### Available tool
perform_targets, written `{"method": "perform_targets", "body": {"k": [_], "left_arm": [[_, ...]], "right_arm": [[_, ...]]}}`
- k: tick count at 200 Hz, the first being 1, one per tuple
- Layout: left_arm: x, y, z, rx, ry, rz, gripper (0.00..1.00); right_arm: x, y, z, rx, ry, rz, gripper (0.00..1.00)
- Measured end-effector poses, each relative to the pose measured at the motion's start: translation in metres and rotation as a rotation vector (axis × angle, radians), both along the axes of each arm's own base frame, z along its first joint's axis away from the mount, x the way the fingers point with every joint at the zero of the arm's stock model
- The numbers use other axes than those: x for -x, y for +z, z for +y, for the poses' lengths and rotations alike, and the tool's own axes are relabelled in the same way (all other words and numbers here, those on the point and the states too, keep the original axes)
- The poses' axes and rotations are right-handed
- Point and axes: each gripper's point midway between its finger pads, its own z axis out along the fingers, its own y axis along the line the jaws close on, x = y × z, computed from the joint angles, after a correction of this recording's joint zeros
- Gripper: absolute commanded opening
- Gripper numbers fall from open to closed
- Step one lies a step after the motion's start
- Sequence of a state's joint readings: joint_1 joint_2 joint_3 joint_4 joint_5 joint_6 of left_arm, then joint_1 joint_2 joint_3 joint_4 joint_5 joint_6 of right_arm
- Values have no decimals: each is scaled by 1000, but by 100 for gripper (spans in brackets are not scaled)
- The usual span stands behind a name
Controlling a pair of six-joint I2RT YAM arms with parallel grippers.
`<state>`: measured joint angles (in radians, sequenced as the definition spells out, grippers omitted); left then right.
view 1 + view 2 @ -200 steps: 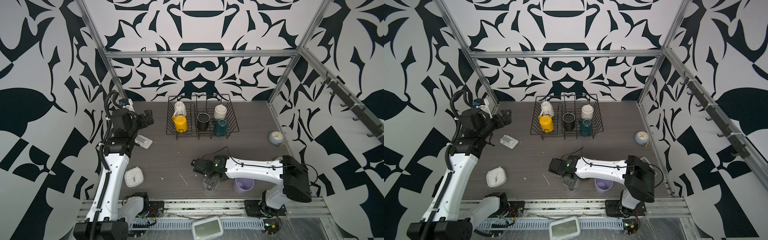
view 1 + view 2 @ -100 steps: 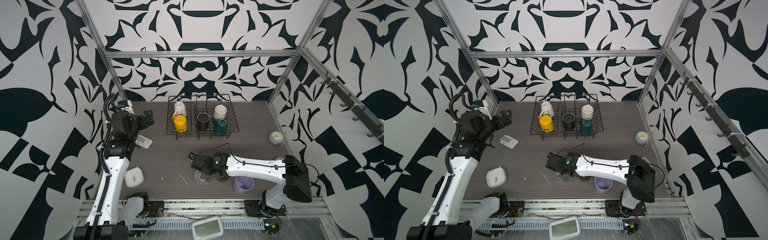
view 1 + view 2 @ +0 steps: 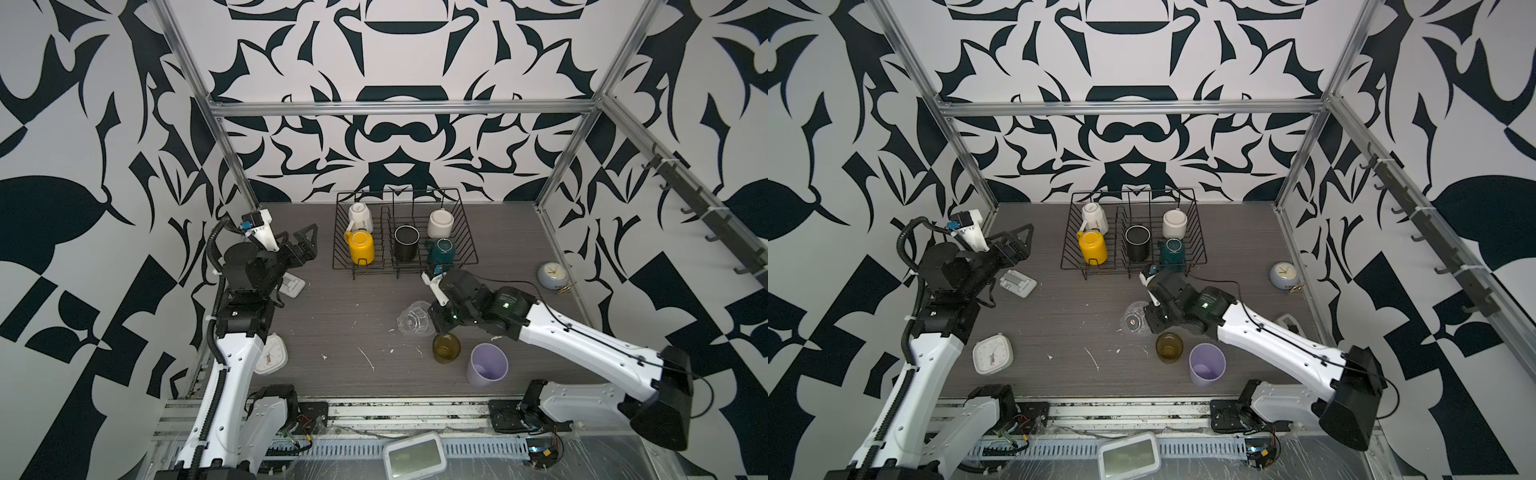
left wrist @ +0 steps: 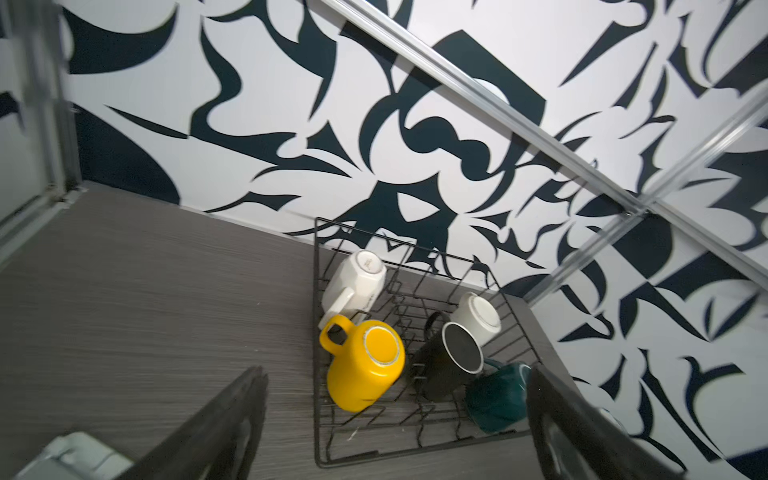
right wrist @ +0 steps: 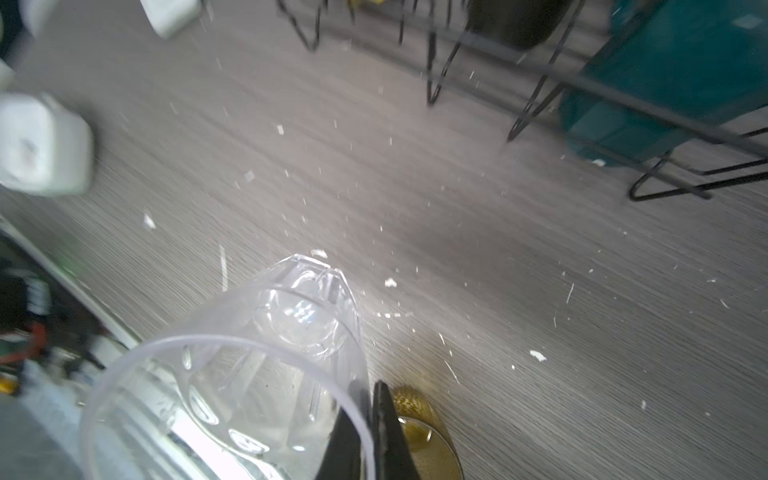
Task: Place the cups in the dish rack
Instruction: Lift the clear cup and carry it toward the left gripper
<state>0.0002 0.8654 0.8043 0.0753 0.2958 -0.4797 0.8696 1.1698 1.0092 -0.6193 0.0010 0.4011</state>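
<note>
My right gripper (image 3: 434,322) (image 3: 1148,322) (image 5: 370,415) is shut on the rim of the clear glass (image 3: 415,320) (image 3: 1136,318) (image 5: 249,374), one finger inside and one outside. The glass is tipped on its side over the table in front of the dish rack (image 3: 468,245) (image 3: 1200,249) (image 4: 318,374) (image 5: 623,95). The rack holds the yellow (image 3: 360,247), black (image 3: 406,241), teal (image 3: 440,251) and two white mugs (image 3: 360,216). An amber glass (image 3: 446,348) (image 5: 419,436) and a lilac tumbler (image 3: 487,365) stand upright near the front. My left gripper (image 3: 305,241) (image 4: 399,374) hangs open, empty, left of the rack.
A white square clock (image 3: 272,353) lies at the front left and a round pale-blue clock (image 3: 552,274) at the right edge. A small white block (image 3: 293,286) sits under the left arm. White crumbs dot the table. A metal frame bounds it.
The right gripper has shut on the clear glass's rim, tipped the glass over and carried it back toward the rack. The left arm has hardly moved.
</note>
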Motion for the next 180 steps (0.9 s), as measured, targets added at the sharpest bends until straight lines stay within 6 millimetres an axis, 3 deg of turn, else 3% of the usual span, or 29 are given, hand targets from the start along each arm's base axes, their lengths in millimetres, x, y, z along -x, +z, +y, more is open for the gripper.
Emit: {"method": "perform_targets", "body": {"k": [37,61,85,143,180], "left_arm": [[18,22,-32,33,-212,-151,97],[37,40,-51,42,-354,-264,98],[59,45,-67,35,-469,-344,99],[101,27,-126,-38,-770,-403,99],[113,12,-146,-119,-851,-444,100]], "right_arm": [[-10,32,-11,-203,-71,-2,0],[-21,47,-12,-306,-99,8,0],[-33,61,-12,-411,-113,24,0],[-43,86,5,-582,-57,73,0],[-39,113,22,-680,30,84,0]]}}
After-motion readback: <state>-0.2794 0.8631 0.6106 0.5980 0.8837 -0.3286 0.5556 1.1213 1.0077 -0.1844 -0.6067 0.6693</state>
